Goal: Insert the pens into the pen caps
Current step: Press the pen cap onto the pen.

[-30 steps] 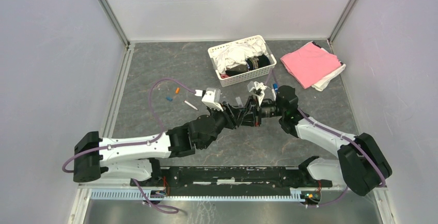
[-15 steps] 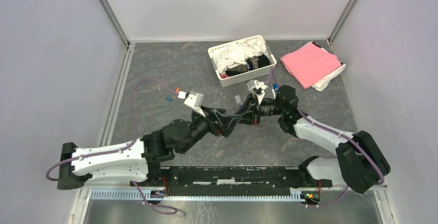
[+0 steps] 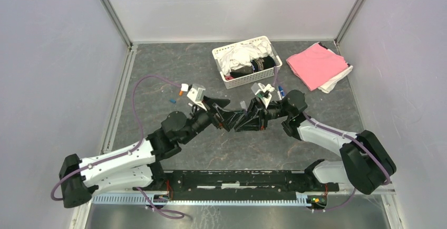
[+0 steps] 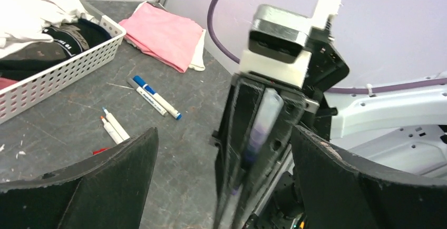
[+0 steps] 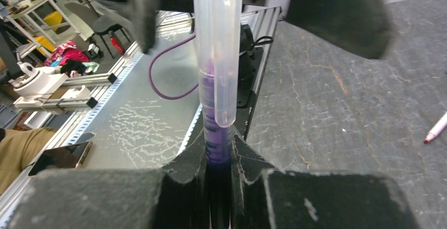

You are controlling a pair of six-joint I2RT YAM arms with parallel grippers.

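Dark grey mottled tabletop point(image 3: 174, 65) — pale lilac walls point(image 3: 52, 55), aluminium corner posts point(image 3: 110, 12)

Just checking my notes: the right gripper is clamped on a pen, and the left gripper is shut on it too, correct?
Not quite. The left gripper is open, its jaws standing wide apart, as the left wrist view shows. The right gripper is clamped on the pen.

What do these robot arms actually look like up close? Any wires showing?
The left arm and right arm have white shells and chunky black joints. A purple cable runs along each. Each ends in two broad black fingers.
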